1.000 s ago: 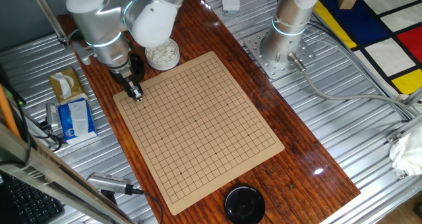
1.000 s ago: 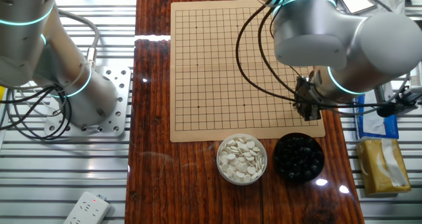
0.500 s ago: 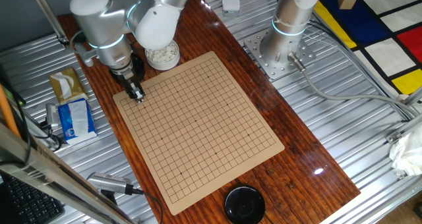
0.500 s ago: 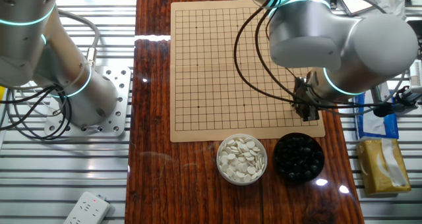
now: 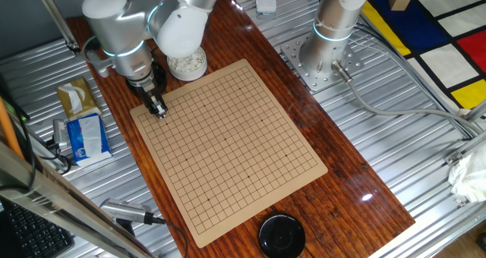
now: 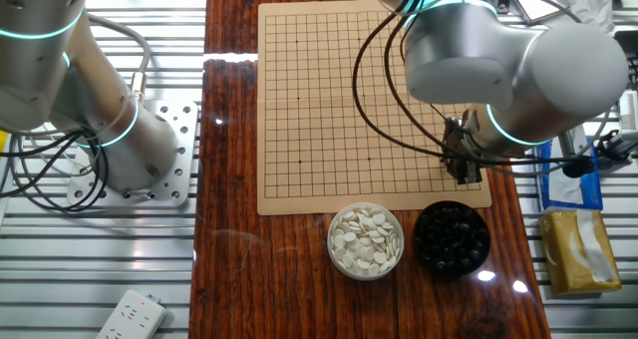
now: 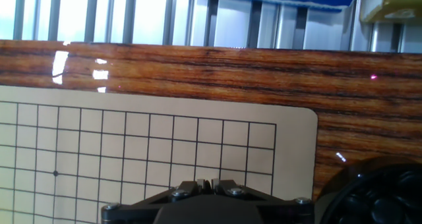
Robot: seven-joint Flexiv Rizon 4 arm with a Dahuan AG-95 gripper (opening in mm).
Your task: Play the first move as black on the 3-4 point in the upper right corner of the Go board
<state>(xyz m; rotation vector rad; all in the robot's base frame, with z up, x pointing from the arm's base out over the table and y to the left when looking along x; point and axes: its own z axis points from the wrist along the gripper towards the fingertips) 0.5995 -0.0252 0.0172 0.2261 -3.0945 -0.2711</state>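
Observation:
The Go board [image 5: 228,144] lies bare, with no stones on its grid. My gripper [image 5: 159,112] stands low over the board's corner nearest the two bowls; it also shows in the other fixed view [image 6: 465,171]. In the hand view my gripper [image 7: 208,182] is shut, with a thin dark sliver, the black stone [image 7: 207,185], pinched between the tips. The grid crossings of that corner [image 7: 249,148] lie just ahead of the fingers. The 3-4 point carries no mark. The black bowl of stones [image 6: 452,237] sits just off that corner.
A white-stone bowl [image 6: 366,240] stands beside the black bowl. A black lid [image 5: 282,235] lies past the board's far end. A second arm's base [image 5: 326,57] is bolted beside the board. Tissue packs [image 5: 83,133] lie off the table's edge.
The fingertips stay at the same corner of the board. Only the arm's upper links have shifted very slightly.

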